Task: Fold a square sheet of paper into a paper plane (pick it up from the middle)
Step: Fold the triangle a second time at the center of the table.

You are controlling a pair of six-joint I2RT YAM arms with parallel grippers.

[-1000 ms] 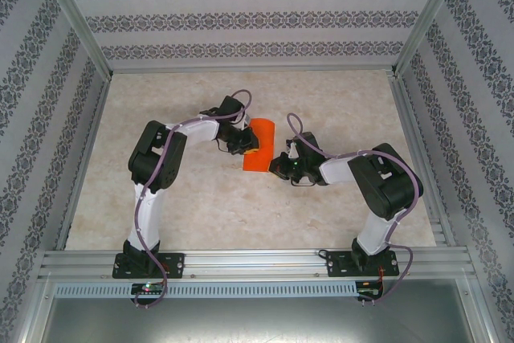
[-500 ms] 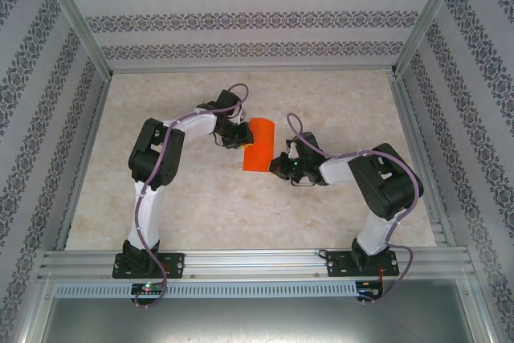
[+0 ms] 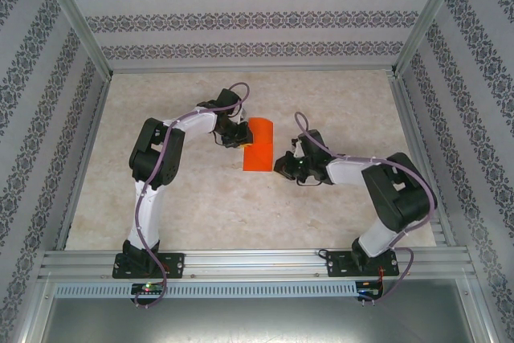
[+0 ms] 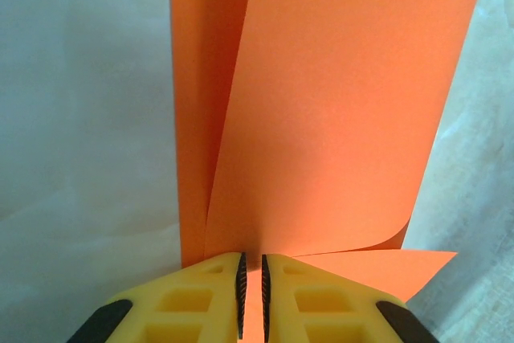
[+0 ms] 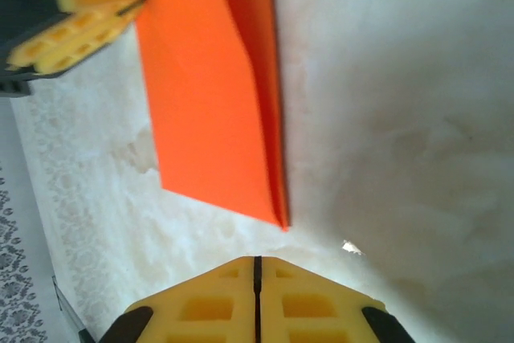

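The square sheet of paper (image 3: 259,147) is bright orange and folded into a long narrow shape, lying mid-table. My left gripper (image 3: 238,137) is at its left edge, slightly open on the sheet of paper. In the left wrist view, paper (image 4: 337,102) shows through the narrow gap of the left gripper (image 4: 251,279), and a loose upper flap curls up. My right gripper (image 3: 282,168) sits just right of the sheet's near corner, shut on nothing. In the right wrist view, the right gripper (image 5: 257,267) is a short way from the paper's corner (image 5: 209,102), not touching it.
The pale marbled tabletop (image 3: 185,198) is bounded by aluminium rails (image 3: 414,134) and patterned walls. The left gripper's yellow fingers (image 5: 72,26) show at the top left of the right wrist view. A small white speck (image 5: 350,247) lies on the table.
The left gripper has shifted a little farther back and left along the paper's edge. The right arm has drawn back slightly to the right, off the paper.
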